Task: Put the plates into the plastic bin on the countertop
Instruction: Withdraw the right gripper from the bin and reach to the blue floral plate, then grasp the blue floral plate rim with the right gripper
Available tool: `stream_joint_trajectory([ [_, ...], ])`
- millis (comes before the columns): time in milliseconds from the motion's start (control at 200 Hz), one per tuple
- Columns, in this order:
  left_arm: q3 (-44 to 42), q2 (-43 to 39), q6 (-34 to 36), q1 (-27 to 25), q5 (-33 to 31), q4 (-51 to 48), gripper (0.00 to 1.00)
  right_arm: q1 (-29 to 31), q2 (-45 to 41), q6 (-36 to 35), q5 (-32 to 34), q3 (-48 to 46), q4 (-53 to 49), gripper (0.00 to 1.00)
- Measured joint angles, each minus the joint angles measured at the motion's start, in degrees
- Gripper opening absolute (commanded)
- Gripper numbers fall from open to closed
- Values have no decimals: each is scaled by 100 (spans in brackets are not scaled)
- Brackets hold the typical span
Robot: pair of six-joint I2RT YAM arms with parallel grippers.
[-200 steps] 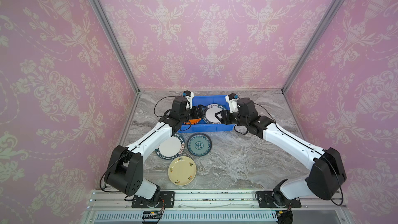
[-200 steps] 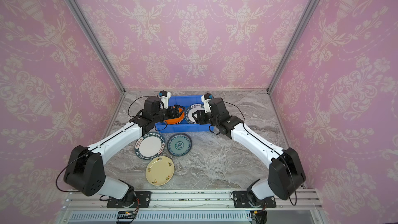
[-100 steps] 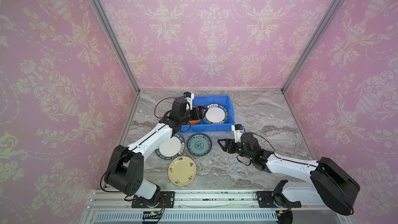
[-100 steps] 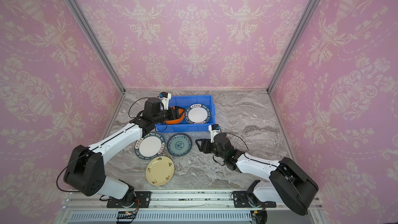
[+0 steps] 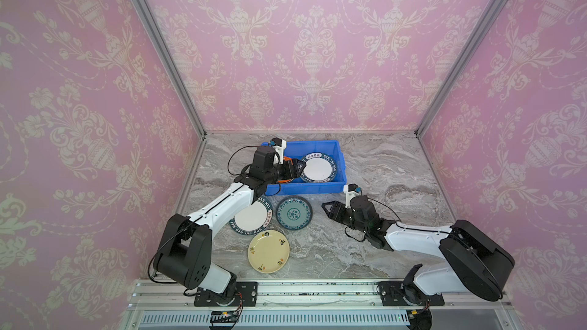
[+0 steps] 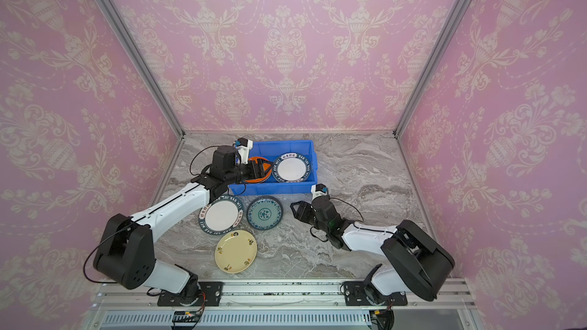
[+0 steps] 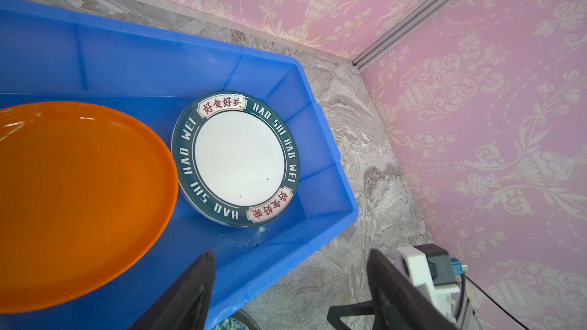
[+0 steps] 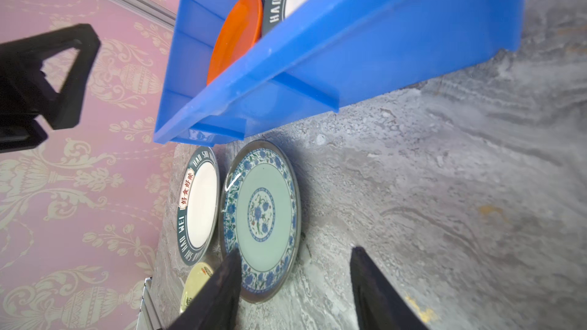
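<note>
The blue plastic bin stands at the back of the grey countertop. In it lie an orange plate and a white plate with a dark lettered rim. My left gripper hovers open and empty over the bin's near wall, beside the orange plate. In front of the bin lie another lettered white plate, a teal patterned plate and a cream plate. My right gripper is open and empty, low over the countertop at the teal plate's right edge.
Pink wallpapered walls close in the back and both sides. A metal rail with both arm bases runs along the front edge. The left arm lies over part of the lettered plate on the countertop.
My right gripper has left the bin, where it was beside the lettered plate, and come forward and down to the right of the teal plate. The left gripper has stayed over the bin.
</note>
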Motion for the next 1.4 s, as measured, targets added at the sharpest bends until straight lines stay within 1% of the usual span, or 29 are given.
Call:
stream_joint_trajectory([
  [55, 0, 0, -15, 9, 55, 9, 77, -33, 210, 83, -133, -2, 166, 49],
  [135, 0, 0, -35, 13, 94, 15, 77, -74, 553, 175, -369, -2, 507, 48],
  [195, -2, 0, -44, 13, 118, 15, 77, -109, 809, 234, -538, -2, 745, 45],
  [355, -35, -15, -52, 13, 144, 15, 77, -184, 1425, 428, -955, 9, 1368, 44],
  [475, -39, -20, -52, 24, 175, 17, 77, -227, 1764, 584, -1213, 94, 1696, 35],
  [575, -66, -20, -52, 46, 175, 11, 77, -238, 1998, 688, -1394, 197, 1915, 34],
  [660, -74, -22, -52, 61, 175, 9, 77, -258, 2140, 765, -1515, 264, 2052, 32],
  [766, -76, -22, -52, 79, 175, 9, 76, -258, 2315, 835, -1646, 372, 2135, 30],
  [876, -87, -22, -55, 83, 173, 9, 76, -258, 2393, 852, -1744, 459, 2151, 26],
  [1106, -109, -24, -55, 116, 173, 7, 76, -267, 2472, 879, -1902, 750, 1958, 21],
  [1401, -199, -90, -57, 160, 173, 11, 76, -262, 2544, 876, -1998, 990, 1399, 20],
])
